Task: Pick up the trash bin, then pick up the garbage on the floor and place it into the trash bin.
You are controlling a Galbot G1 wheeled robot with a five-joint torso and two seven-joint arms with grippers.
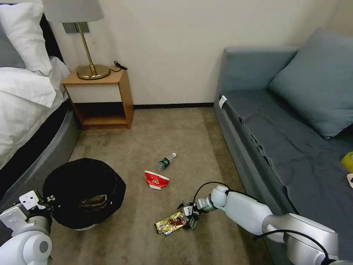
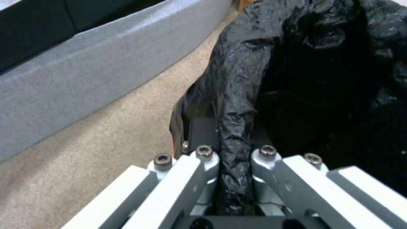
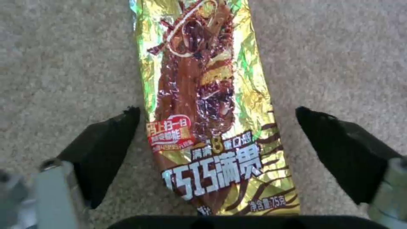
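My right gripper [image 3: 216, 140] is down at the carpet with its black fingers [image 3: 101, 149] spread wide on either side of the gold snack wrapper [image 3: 208, 105] — shiny foil, brown print, lying flat and not yet pinched. My left gripper [image 2: 235, 159] is clamped on the trash bin [image 1: 84, 193] rim (black crinkly liner bunched between the fingers). The red-and-white cup [image 1: 156, 180] and the small bottle [image 1: 166, 161] lie farther out on the floor.

Crinkly glossy black plastic bin liner [image 2: 237, 79], shiny gold foil wrapper [image 3: 203, 105], matt rough carpet [image 1: 176, 129]
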